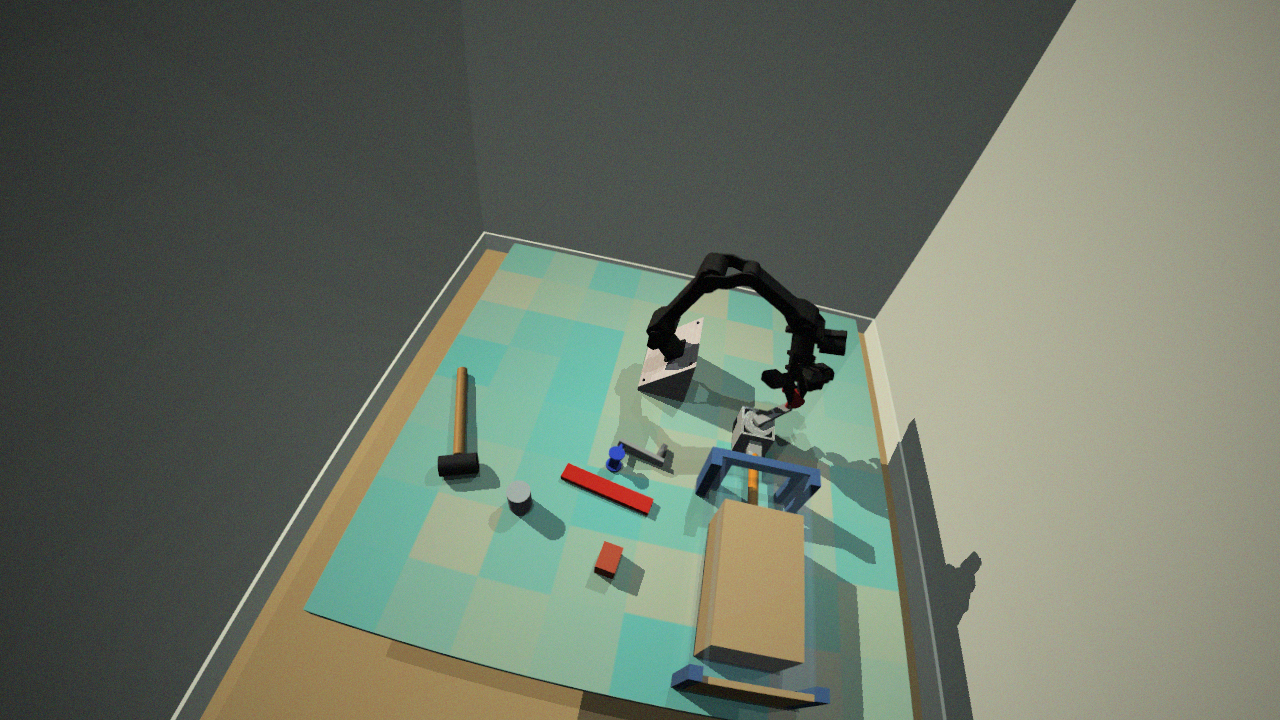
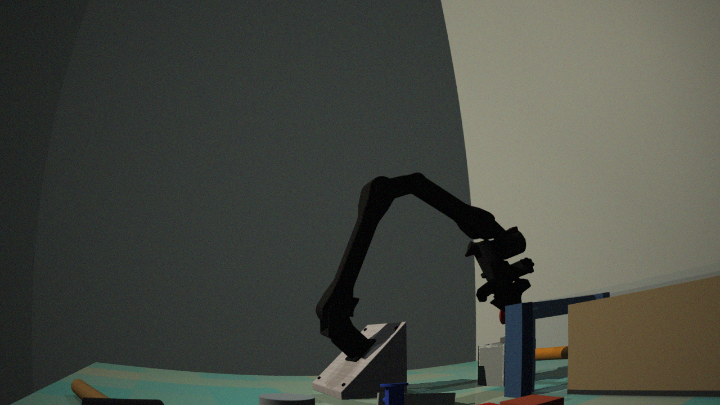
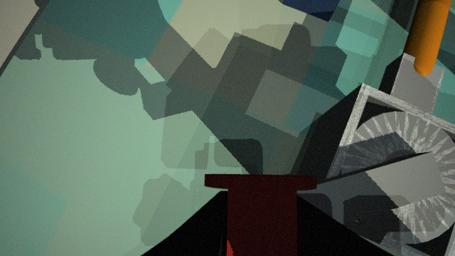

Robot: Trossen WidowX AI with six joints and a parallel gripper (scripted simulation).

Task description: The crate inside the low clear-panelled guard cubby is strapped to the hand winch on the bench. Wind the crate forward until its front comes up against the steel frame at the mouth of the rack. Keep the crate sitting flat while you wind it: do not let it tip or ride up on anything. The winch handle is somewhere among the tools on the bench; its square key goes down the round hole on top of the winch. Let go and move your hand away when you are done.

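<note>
My gripper (image 1: 794, 392) (image 2: 503, 308) (image 3: 256, 201) is shut on the red knob of the winch handle (image 1: 776, 415) (image 3: 409, 178). The handle's grey arm reaches over the top of the winch (image 1: 751, 437) (image 2: 491, 363) (image 3: 360, 103); its key and the hole are hidden. An orange strap (image 1: 752, 488) (image 2: 550, 352) (image 3: 428, 35) runs from the winch towards the tan crate (image 1: 759, 582) (image 2: 644, 337). The crate sits flat behind the blue steel frame (image 1: 760, 461) (image 2: 517, 347), with a gap between its front and the frame's upright.
A second grey crank (image 1: 644, 454) with a blue knob, a red bar (image 1: 606, 488), a red block (image 1: 608, 557), a grey cylinder (image 1: 519, 494) and a mallet (image 1: 459, 464) lie left of the rack. Clear panels flank the crate. A bar (image 1: 751, 693) stands behind it.
</note>
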